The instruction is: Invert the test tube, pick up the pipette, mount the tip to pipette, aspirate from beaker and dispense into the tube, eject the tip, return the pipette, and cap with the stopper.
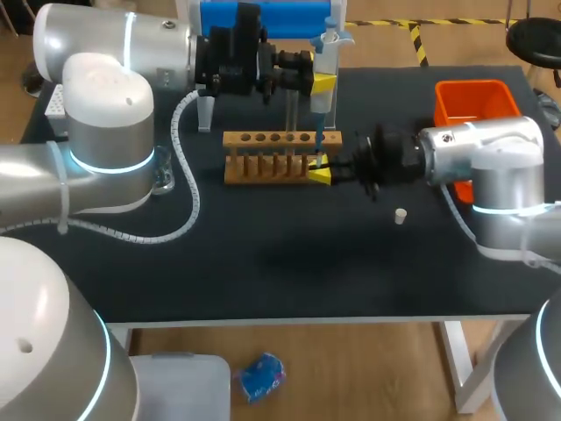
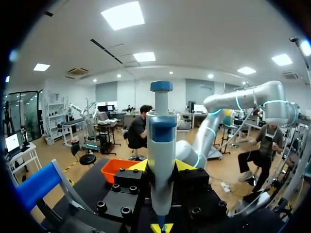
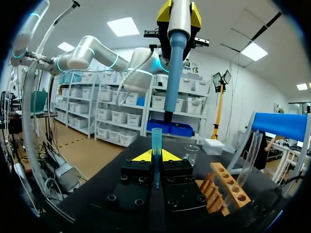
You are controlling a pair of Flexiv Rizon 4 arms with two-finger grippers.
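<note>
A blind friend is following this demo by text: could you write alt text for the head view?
The left end effector holds a pipette upright above a blue tip gripped by the right end effector, at the end of a wooden rack on a dark table. A small white stopper lies loose on the table; an orange bin stands at the far right.

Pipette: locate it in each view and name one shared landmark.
Head view: pipette upright in the left gripper, by the wooden rack's end.
Left wrist view: pipette upright between its own fingers, filling the middle.
Right wrist view: pipette hanging over the blue tip held by the right gripper.
Landmark: the left gripper's yellow tips, against the pipette in every view.
</note>
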